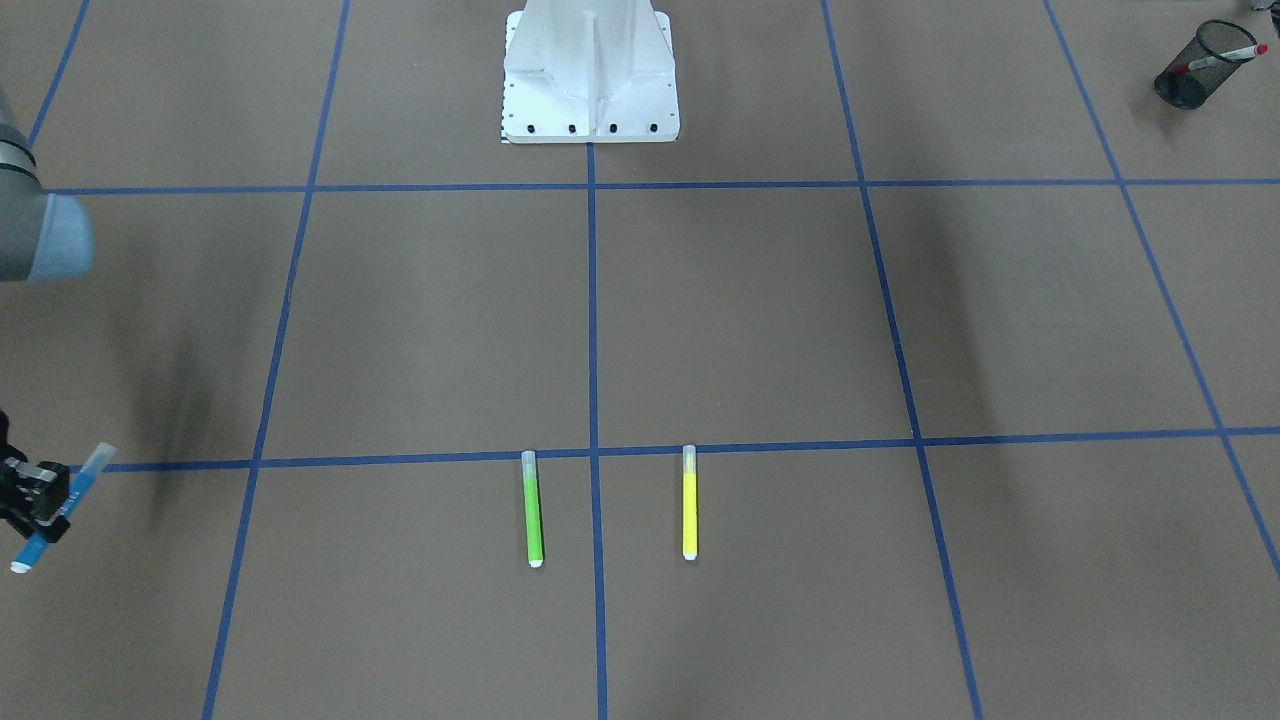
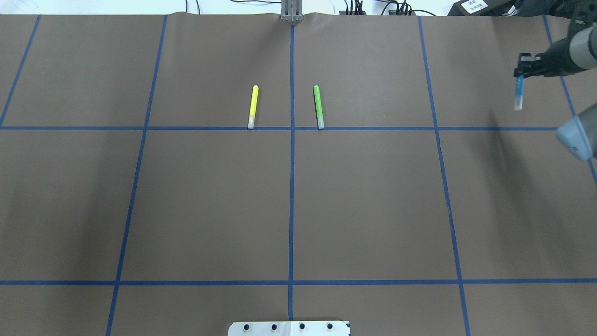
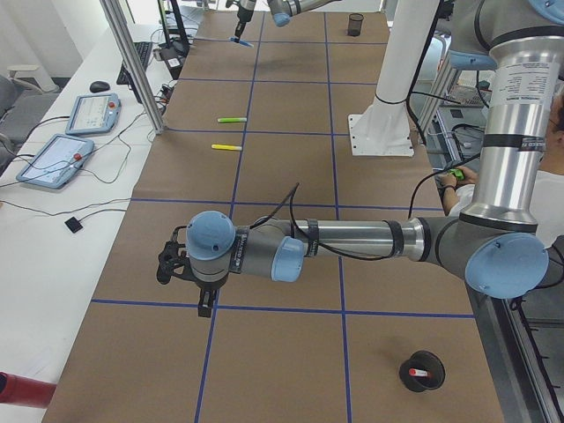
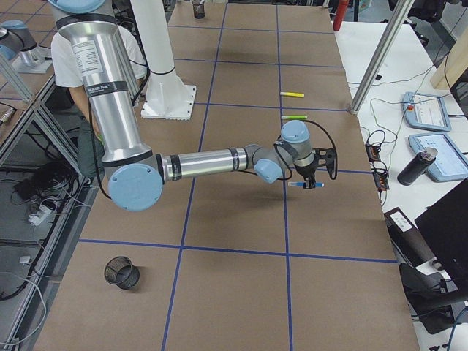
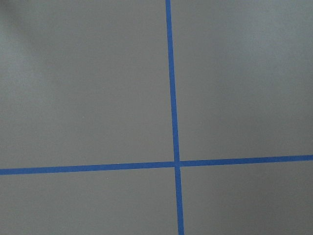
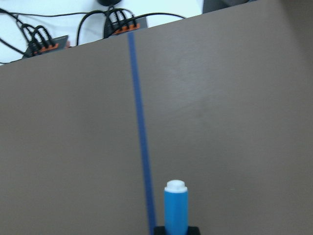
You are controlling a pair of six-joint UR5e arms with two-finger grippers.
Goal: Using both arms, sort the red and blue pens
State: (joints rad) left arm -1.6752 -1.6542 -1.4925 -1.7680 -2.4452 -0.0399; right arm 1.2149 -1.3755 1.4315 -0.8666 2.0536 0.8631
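Note:
The blue pen (image 1: 60, 508) hangs above the table with my right gripper (image 1: 35, 497) shut on its barrel, far out at the table's right end. From overhead the same blue pen (image 2: 518, 93) points down below the right gripper (image 2: 524, 69); its white end (image 6: 176, 187) shows in the right wrist view. The red pen (image 1: 1225, 55) stands slanted in a black mesh cup (image 1: 1190, 75) on my left side, also visible as the cup (image 3: 421, 370). My left gripper (image 3: 204, 302) hovers over a blue tape crossing; whether it is open or shut I cannot tell.
A green highlighter (image 2: 318, 106) and a yellow highlighter (image 2: 252, 106) lie parallel near the table's middle. A second black mesh cup (image 4: 122, 272) stands on my right side. The white robot base (image 1: 590, 70) is at the table's near edge. Tablets and cables lie past the far edge.

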